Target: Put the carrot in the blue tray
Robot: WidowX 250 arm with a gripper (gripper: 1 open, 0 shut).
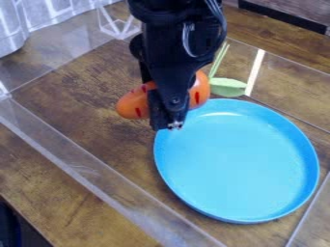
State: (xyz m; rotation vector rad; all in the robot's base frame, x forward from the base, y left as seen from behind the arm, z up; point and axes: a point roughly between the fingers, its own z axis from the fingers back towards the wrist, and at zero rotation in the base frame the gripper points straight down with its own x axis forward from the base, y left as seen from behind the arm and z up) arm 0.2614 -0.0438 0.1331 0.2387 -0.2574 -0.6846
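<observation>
No text, label, brand, number or sign can be read anywhere in the view. The blue tray is plain, the carrot beside it bears only dark stripe marks, and the black gripper above the tray's rim shows no legible marking.

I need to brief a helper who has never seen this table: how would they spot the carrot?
Find the round blue tray on the wooden table. At its upper left rim the black gripper hangs; the carrot is the stubby orange piece behind it, the only orange thing there.
</observation>
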